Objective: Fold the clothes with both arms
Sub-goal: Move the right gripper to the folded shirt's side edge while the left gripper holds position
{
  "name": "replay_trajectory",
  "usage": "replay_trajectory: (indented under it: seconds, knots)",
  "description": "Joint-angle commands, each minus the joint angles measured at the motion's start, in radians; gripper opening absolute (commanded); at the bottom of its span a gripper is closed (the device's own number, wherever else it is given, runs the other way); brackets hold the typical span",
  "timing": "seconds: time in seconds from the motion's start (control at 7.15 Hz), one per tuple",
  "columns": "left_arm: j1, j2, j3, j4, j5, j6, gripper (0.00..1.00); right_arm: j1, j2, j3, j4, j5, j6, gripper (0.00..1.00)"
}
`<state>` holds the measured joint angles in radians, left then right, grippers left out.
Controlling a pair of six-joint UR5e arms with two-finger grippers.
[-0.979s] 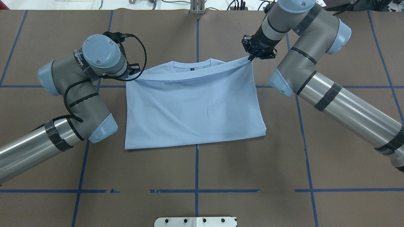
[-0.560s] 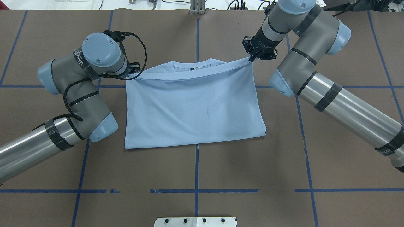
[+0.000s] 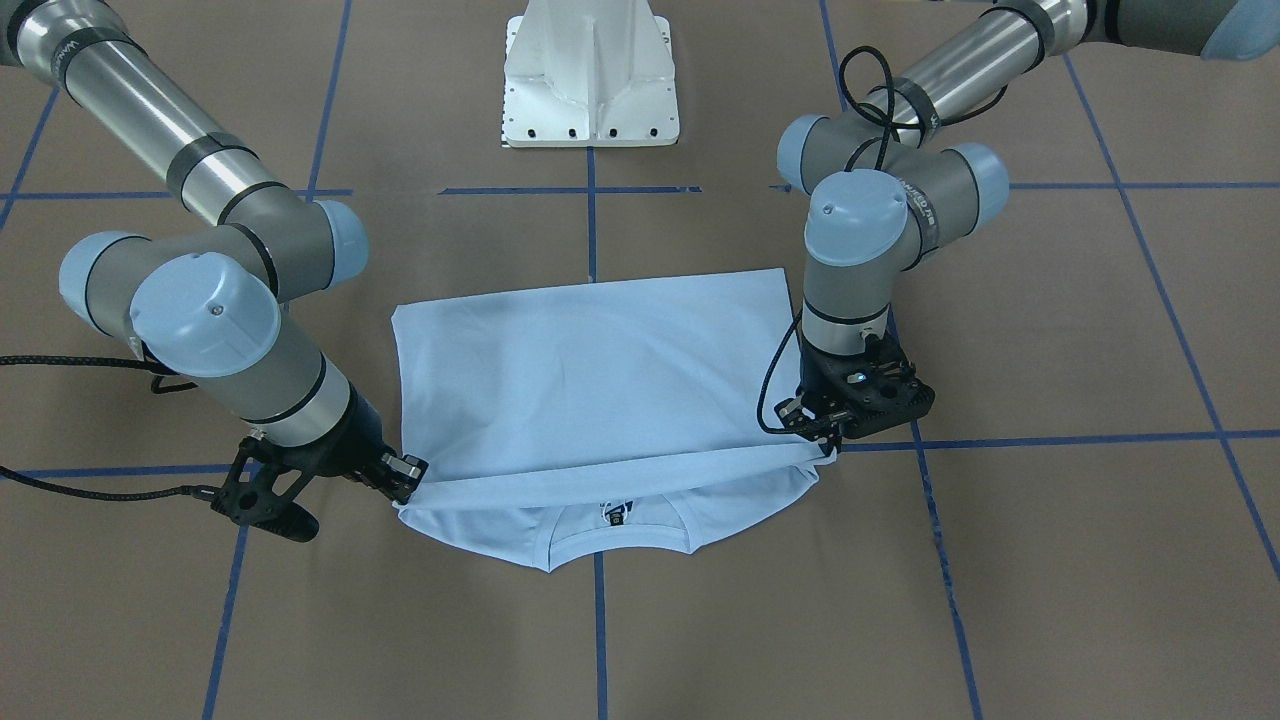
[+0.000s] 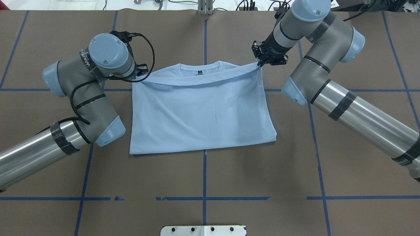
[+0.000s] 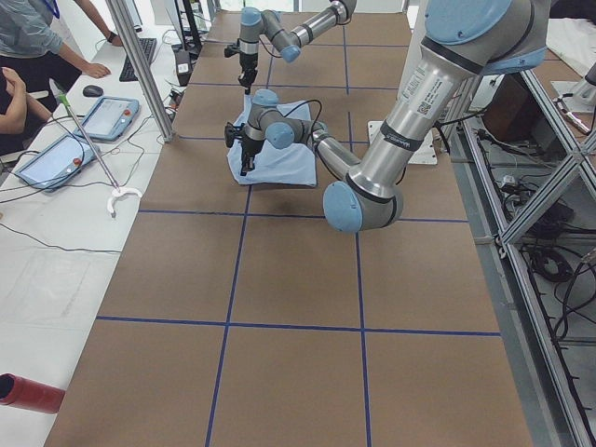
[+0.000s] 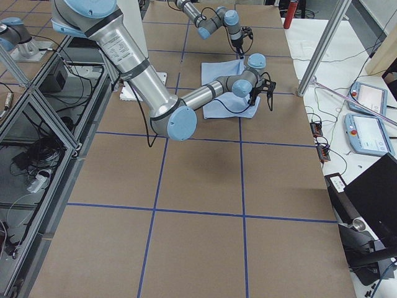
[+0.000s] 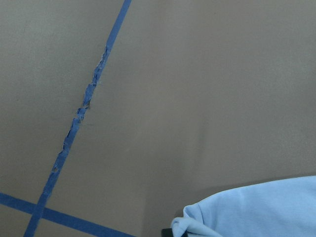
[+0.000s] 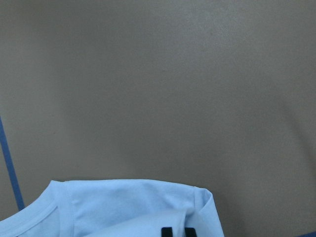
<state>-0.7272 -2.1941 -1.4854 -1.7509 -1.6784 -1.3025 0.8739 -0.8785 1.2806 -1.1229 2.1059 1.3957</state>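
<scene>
The pale light-blue T-shirt (image 4: 200,114) lies on the brown table, its lower half folded up toward the collar (image 4: 199,68). My left gripper (image 4: 141,76) is shut on the left corner of the raised hem, partly hidden under its wrist. My right gripper (image 4: 260,64) is shut on the right corner. The hem hangs between them just above the collar. In the front-facing view the left gripper (image 3: 830,445) is on the right, the right gripper (image 3: 405,480) on the left, and the shirt (image 3: 590,380) shows its collar tag (image 3: 617,515). Both wrist views show pinched cloth (image 7: 256,207) (image 8: 133,207).
The white pedestal base (image 4: 203,230) stands at the near table edge. Blue tape lines (image 4: 204,177) cross the brown cover. In the exterior left view, operators and tablets (image 5: 102,116) are at a side table, and a red cylinder (image 5: 28,393) lies at the bottom left.
Both arms have shifted slightly, the left wrist a little to the right. The held hem now sags a bit more in the middle, over the collar.
</scene>
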Motion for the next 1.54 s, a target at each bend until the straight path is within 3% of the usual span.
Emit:
replay_trajectory:
  seconds: [0.0, 0.28, 0.42, 0.7, 0.84, 0.98, 1.4]
  knots:
    - [-0.001, -0.006, 0.005, 0.002, 0.002, -0.003, 0.99, -0.003, -0.02, -0.014, 0.066, -0.001, -0.007, 1.0]
    - [-0.004, -0.004, -0.021, 0.004, -0.004, 0.005, 1.0, -0.001, -0.034, 0.04, 0.068, 0.006, -0.044, 1.0]
    - [-0.003, 0.013, -0.097, 0.008, -0.007, 0.005, 0.99, -0.024, -0.107, 0.143, 0.064, 0.005, -0.04, 1.0]
    - [0.0, 0.045, -0.15, 0.005, -0.012, 0.008, 1.0, -0.123, -0.292, 0.354, 0.06, -0.03, -0.038, 1.0]
    - [0.0, 0.045, -0.16, 0.008, -0.049, 0.011, 1.0, -0.195, -0.374, 0.429, 0.06, -0.1, -0.038, 1.0]
    - [0.0, 0.045, -0.176, 0.013, -0.056, 0.093, 1.0, -0.249, -0.423, 0.463, 0.058, -0.153, -0.037, 1.0]
    - [-0.005, 0.056, -0.187, 0.046, -0.116, 0.112, 1.0, -0.302, -0.456, 0.465, 0.06, -0.172, -0.037, 1.0]
